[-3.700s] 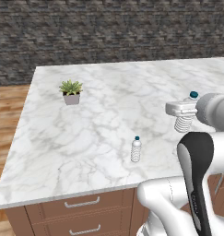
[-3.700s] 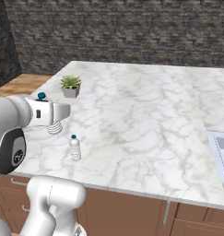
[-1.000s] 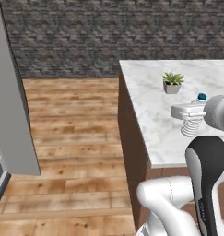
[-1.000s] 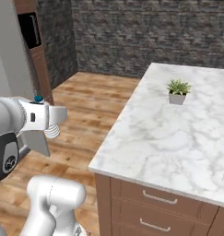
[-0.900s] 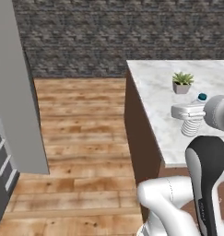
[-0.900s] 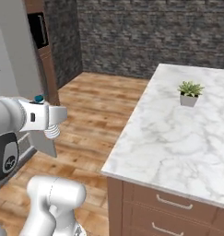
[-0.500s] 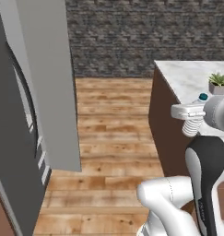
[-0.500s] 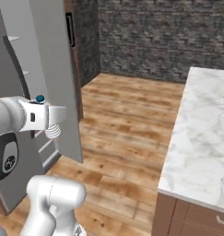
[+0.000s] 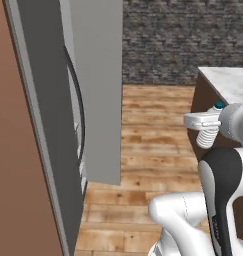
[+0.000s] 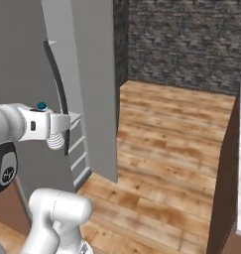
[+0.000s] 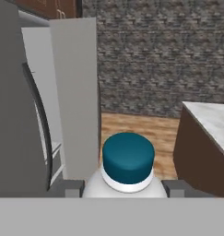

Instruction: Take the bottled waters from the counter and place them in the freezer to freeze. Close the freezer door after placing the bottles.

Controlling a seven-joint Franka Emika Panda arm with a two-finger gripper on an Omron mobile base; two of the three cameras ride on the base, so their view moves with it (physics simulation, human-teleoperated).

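Now pincer [image 11: 125,189] clamped on water bottle [image 11: 127,168], teal cap upright between fingertips, freezer door [image 11: 76,97] ahead

A wooden plank floor [image 9: 153,130] spreads between the freezer [image 9: 48,150] on one side and the counter [image 9: 228,85] on the other, running back to a dark stone wall [image 9: 183,40]. The freezer stands on the floor with its door [image 10: 92,89] swung open over the planks. The counter's white marble top [image 11: 215,120] sits on a dark brown side panel [image 11: 196,161] that meets the floor.
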